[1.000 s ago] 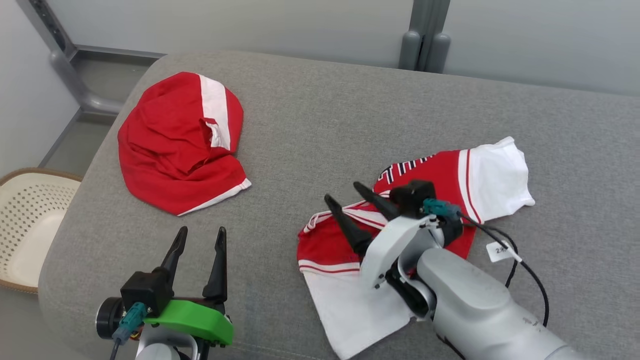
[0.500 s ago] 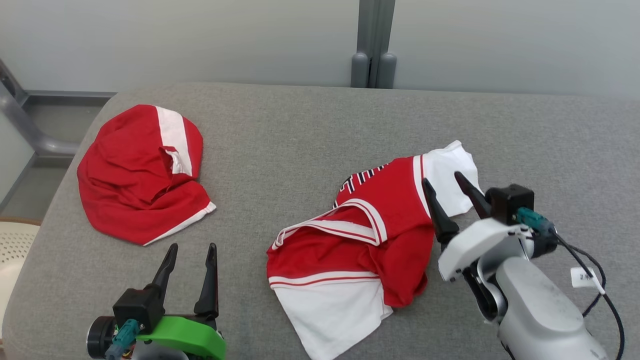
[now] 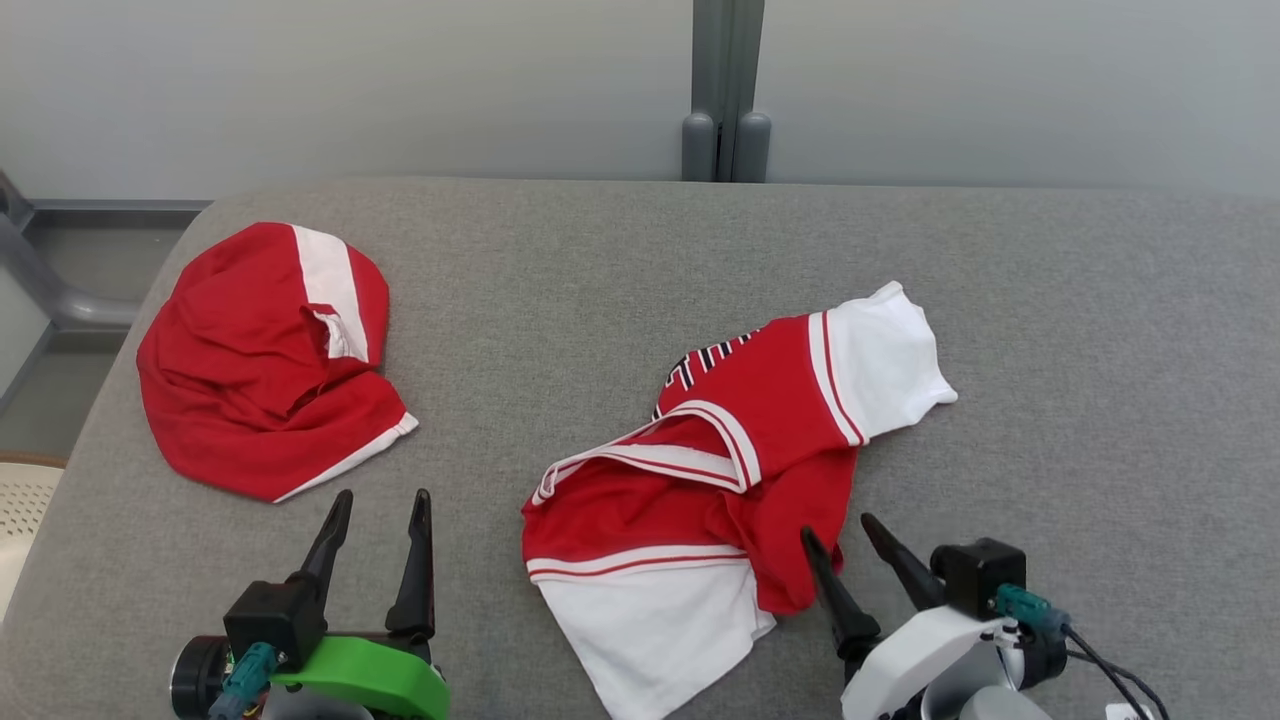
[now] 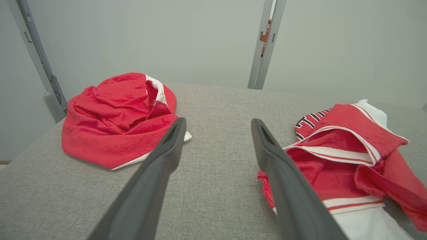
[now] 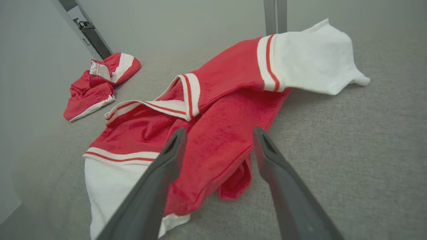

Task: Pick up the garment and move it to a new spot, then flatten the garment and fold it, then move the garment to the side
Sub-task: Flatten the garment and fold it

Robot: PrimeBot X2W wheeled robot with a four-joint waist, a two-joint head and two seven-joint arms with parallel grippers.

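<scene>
A crumpled red and white jersey (image 3: 720, 480) (image 5: 217, 113) (image 4: 337, 156) lies in the middle of the grey cushioned surface (image 3: 600, 300), one white sleeve reaching toward the upper right. My right gripper (image 3: 840, 530) (image 5: 217, 131) stands open near the front edge, its fingers just off the jersey's lower right red fold, nothing between them. My left gripper (image 3: 378, 500) (image 4: 217, 121) is open at the lower left, over bare cushion between the two garments. A second red and white garment (image 3: 265, 360) (image 4: 116, 120) (image 5: 96, 83) lies bunched at the far left.
A pale perforated basket (image 3: 20, 500) peeks in beside the cushion's left edge. A grey wall with a vertical post (image 3: 722, 90) runs behind the far edge. Bare cushion stretches to the right of the jersey.
The head camera has turned, shifting the whole picture. My right gripper has drawn back from over the jersey to the front edge. The jersey's shape has changed little; the left gripper stays put.
</scene>
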